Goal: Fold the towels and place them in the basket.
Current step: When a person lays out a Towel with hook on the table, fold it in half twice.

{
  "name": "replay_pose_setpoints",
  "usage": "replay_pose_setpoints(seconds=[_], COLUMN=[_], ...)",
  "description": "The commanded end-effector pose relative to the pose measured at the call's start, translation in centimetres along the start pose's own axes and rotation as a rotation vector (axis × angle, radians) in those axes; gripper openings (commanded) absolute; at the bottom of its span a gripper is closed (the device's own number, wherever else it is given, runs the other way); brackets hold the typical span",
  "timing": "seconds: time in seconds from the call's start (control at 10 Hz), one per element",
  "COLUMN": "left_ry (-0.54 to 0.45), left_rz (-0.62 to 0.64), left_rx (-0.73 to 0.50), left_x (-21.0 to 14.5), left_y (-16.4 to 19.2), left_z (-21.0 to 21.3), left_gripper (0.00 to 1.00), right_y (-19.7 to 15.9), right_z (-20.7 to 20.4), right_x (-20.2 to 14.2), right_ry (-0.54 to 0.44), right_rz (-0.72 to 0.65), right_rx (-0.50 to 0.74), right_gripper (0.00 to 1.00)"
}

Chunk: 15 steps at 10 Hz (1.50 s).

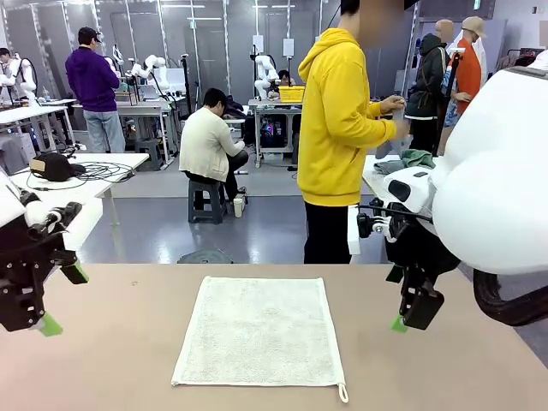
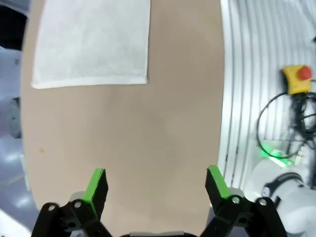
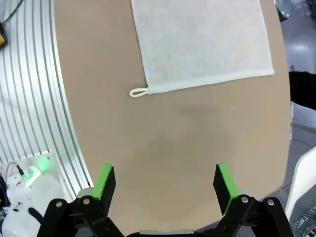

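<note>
One off-white towel (image 1: 261,330) lies spread flat on the brown table (image 1: 128,360), with a small loop (image 1: 343,393) at its near right corner. My left gripper (image 1: 62,300) hangs open over the table's left side, well clear of the towel. My right gripper (image 1: 401,300) hangs open to the right of the towel. In the left wrist view the towel (image 2: 94,42) lies far ahead of the open left gripper (image 2: 157,185). The right wrist view has the towel (image 3: 202,42) and its loop (image 3: 139,92) ahead of the open right gripper (image 3: 165,182). The basket is out of view.
A person in a yellow hoodie (image 1: 342,128) stands at the far side of the table with both hands raised. Green-grey cloth (image 1: 407,160) lies on a side table at the right. A ribbed metal frame (image 2: 242,98) and a yellow stop button box (image 2: 296,79) border the table.
</note>
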<state>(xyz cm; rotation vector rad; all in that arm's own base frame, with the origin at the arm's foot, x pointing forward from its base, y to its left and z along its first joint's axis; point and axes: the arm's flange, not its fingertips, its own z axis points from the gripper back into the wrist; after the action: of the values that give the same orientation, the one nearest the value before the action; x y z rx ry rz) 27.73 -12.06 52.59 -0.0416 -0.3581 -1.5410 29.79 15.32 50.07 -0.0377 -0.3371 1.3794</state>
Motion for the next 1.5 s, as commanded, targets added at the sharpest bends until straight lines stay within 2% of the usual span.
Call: replay_pose_setpoints(seconds=[0.0, 0.5, 0.6, 0.7, 1.0, 1.1, 1.2, 1.4], left_ry=[0.004, -0.012, 0.035, 0.067, 0.100, 0.083, 0.093, 0.134], left_rz=[-0.023, -0.016, 0.005, 0.040, -0.005, -0.010, -0.014, -0.024], left_rx=[0.012, 0.006, 0.008, 0.004, -0.019, -0.032, -0.036, -0.053], left_x=[0.4, 0.3, 2.1, 3.2, 6.9, 7.7, 8.3, 8.9], left_y=[-0.5, -0.3, -0.1, 0.3, 1.2, 1.4, 1.4, 1.2], left_z=[0.5, 0.4, -1.2, -2.9, -7.2, -8.7, -10.2, -13.9], left_gripper=[1.00, 1.00, 1.00, 1.00, 1.00, 1.00, 1.00, 1.00], right_y=[0.3, 0.3, 0.6, 0.9, 1.2, 1.2, 1.4, 1.7], right_z=[0.4, 0.3, -0.7, -2.0, -6.0, -7.6, -9.1, -12.1], right_x=[0.3, 0.3, 2.0, 3.2, 6.0, 6.8, 7.4, 7.8], right_ry=[0.011, 0.007, 0.054, 0.053, 0.101, 0.118, 0.103, 0.143], right_rz=[0.035, 0.053, 0.057, 0.076, 0.101, 0.099, 0.105, 0.122], right_rx=[-0.021, -0.010, -0.036, -0.020, 0.011, 0.012, 0.021, 0.003], right_gripper=[1.00, 1.00, 1.00, 1.00, 1.00, 1.00, 1.00, 1.00])
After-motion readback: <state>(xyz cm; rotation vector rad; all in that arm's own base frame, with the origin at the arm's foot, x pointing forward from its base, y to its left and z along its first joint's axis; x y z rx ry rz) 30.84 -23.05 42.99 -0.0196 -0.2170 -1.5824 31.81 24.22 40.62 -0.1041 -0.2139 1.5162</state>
